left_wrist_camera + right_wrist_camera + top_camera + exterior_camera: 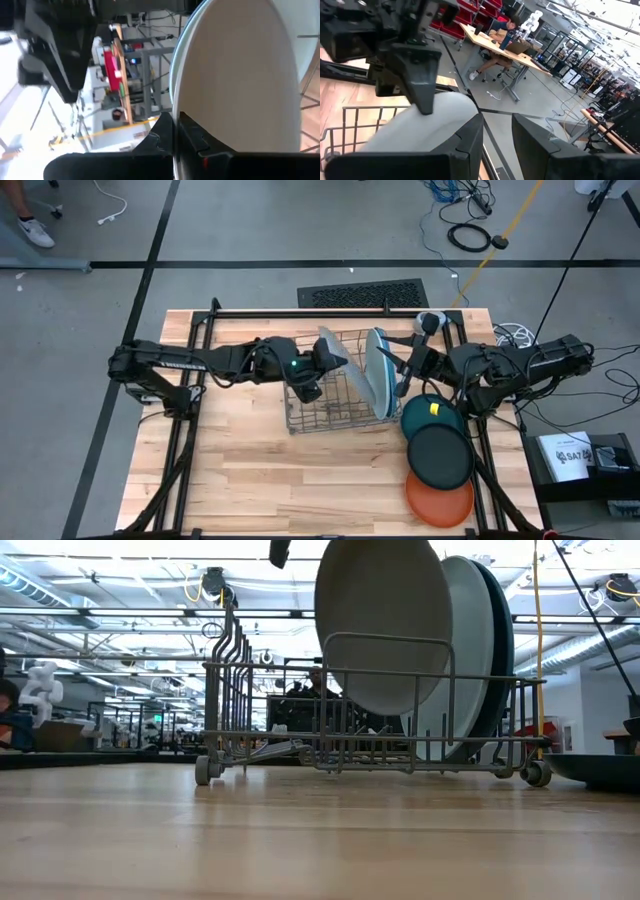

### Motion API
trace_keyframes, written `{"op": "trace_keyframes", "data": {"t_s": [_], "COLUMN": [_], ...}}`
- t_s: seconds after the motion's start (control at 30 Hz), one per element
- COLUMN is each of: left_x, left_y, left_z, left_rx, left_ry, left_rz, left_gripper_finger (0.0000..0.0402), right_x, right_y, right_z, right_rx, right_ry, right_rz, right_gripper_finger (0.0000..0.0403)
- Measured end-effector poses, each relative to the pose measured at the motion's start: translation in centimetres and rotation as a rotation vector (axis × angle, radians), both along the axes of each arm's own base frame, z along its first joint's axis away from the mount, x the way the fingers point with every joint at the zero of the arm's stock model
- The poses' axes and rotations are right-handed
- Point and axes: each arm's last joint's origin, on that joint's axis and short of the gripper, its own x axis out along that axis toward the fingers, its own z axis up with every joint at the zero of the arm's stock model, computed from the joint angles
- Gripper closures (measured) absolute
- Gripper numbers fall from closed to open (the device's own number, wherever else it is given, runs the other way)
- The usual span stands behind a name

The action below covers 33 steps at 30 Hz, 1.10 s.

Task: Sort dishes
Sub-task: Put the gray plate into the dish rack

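The left gripper [322,366] pinches the rim of the grey plate [333,347], holding it tilted over the middle of the rack [318,418]. The pale blue plate [372,375] and medium blue plate [385,370] stand upright in the rack's right end. Beside them the right gripper [404,370] hovers, fingers spread. Right of the rack lie the teal plate [424,416], black plate [440,456] and orange plate [439,500], overlapping.

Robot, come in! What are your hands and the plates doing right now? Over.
Left gripper holds grey plate over rack. Right gripper open beside racked blue plates. Nothing blocking.
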Motion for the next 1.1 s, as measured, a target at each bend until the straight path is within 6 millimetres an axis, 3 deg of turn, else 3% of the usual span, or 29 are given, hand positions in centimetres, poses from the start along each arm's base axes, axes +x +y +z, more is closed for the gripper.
{"op": "trace_keyframes", "data": {"t_s": [0.37, 0.63, 1.1], "left_x": [-0.1, 0.1, 3.2], "left_y": [-0.4, 0.9, 3.2], "left_z": [0.1, -0.3, -4.5], "left_rx": [0.036, 0.003, -0.036], "left_ry": [0.01, 0.023, 0.12], "left_rz": [-0.168, -0.23, -0.234], "left_gripper_finger": [0.0401, 0.0401, 0.0401], "right_x": [-0.1, -0.1, -0.2], "right_y": [0.0, 0.0, 0.0], "right_z": [-0.4, -0.9, -1.1], "right_rx": [0.091, 0.198, 0.233], "right_ry": [-0.01, -0.026, -0.024], "right_rz": [-0.013, -0.029, -0.039], "right_gripper_finger": [0.0305, 0.0305, 0.0305]}}
